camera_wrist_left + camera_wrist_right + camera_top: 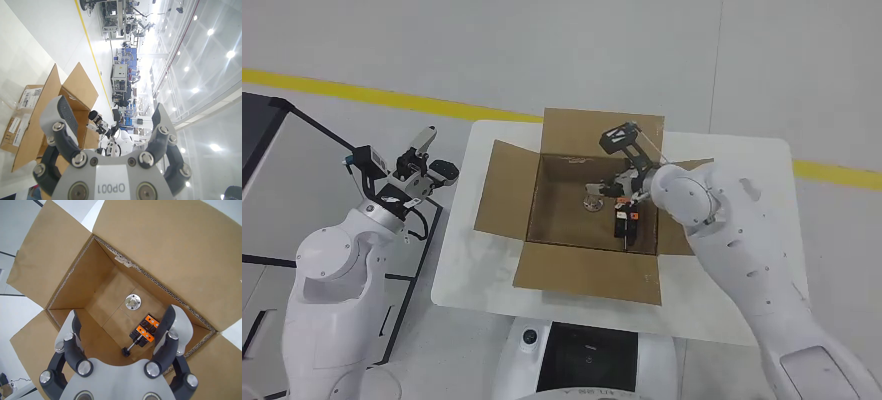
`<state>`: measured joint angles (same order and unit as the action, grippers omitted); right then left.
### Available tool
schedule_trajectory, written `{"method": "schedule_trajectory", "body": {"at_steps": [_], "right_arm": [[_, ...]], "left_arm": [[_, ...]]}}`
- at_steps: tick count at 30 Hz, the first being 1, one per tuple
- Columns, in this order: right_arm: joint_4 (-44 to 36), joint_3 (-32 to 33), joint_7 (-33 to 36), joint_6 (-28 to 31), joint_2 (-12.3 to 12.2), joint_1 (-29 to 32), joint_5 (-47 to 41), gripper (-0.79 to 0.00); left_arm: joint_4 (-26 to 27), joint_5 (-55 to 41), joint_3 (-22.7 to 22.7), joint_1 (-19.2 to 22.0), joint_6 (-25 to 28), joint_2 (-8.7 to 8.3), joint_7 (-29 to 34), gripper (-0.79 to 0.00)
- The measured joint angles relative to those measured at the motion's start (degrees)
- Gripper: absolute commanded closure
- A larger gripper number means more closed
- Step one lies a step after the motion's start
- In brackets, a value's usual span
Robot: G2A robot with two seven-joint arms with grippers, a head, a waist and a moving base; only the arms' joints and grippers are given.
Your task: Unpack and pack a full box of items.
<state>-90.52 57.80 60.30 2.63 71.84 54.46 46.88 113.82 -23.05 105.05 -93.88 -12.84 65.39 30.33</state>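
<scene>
1. Corrugated cardboard box (587,215), flaps splayed open, on white round-cornered table (742,170).
2. On the box floor: shiny round metal flange (133,302) mid-floor; blocky black-and-orange vise (145,330) with screw handle at 4 o'clock of it in the top view, apart.
3. Inside the box, right gripper (122,315), spread wide, empty.
4. At 9 o'clock of the box, beyond the table edge, left gripper (110,104), textured black pads (67,113) spread wide, empty.

The top view looks down on the table (742,165) from above. The right wrist view faces down past the right gripper (122,313) into the box (151,247), close. The left wrist view faces sideways, farther off. All 3 share the box.
</scene>
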Motion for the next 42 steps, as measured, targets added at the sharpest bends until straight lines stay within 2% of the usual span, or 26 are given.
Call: {"method": "schedule_trajectory", "body": {"at_steps": [6,7,9,10,14,18,25,28,30,32,39,40,41,42], "right_arm": [[1.1,-0.7,-0.5,0.8,0.0,0.5,0.7,-0.785],[3.0,-1.8,-0.4,1.5,0.2,0.2,1.3,-0.751],[8.3,-5.8,1.8,2.8,1.4,-2.7,0.9,-0.551],[10.6,-7.7,2.3,2.8,2.0,-4.3,0.2,-0.529],[21.6,-15.2,1.2,0.3,5.7,-11.8,-2.8,-0.579],[28.2,-20.2,1.3,-2.8,8.6,-16.7,-3.1,-0.597],[35.1,-25.9,1.4,-4.1,12.1,-20.0,-1.0,-0.579],[37.1,-27.8,1.0,-4.6,13.4,-20.9,0.6,-0.514],[38.2,-28.7,0.8,-5.2,14.2,-21.2,1.5,-0.502],[39.5,-29.2,0.3,-5.4,14.8,-21.3,1.9,-0.391],[43.8,-30.7,-1.0,-5.8,16.9,-21.9,3.1,-0.32],[44.2,-30.8,-1.1,-5.8,17.2,-22.0,3.1,-0.28],[44.8,-30.9,-1.3,-5.7,17.5,-22.2,3.2,-0.145],[45.3,-31.0,-1.5,-5.6,17.8,-22.2,3.2,-0.043]], "left_arm": [[0.0,0.0,0.0,0.0,0.0,0.0,0.0,-0.785],[0.0,0.0,0.0,0.0,0.0,0.0,0.0,-0.785],[0.0,0.0,0.0,0.0,0.0,0.0,0.0,-0.785],[0.0,0.0,0.0,0.0,0.0,0.0,0.0,-0.785],[0.0,0.0,0.0,0.0,0.0,0.0,0.0,-0.785],[0.0,0.0,0.0,0.0,0.0,0.0,0.0,-0.785],[0.0,0.0,0.0,0.0,0.0,0.0,0.0,-0.785],[0.0,0.0,0.0,0.0,0.0,0.0,0.0,-0.785],[0.0,0.0,0.0,0.0,0.0,0.0,0.0,-0.785],[0.0,0.0,0.0,0.0,0.0,0.0,0.0,-0.785],[0.0,0.0,0.0,0.0,0.0,0.0,0.0,-0.785],[0.0,0.0,0.0,0.0,0.0,0.0,0.0,-0.785],[0.0,0.0,0.0,0.0,0.0,0.0,0.0,-0.785],[0.0,0.0,0.0,0.0,0.0,0.0,0.0,-0.785]]}}
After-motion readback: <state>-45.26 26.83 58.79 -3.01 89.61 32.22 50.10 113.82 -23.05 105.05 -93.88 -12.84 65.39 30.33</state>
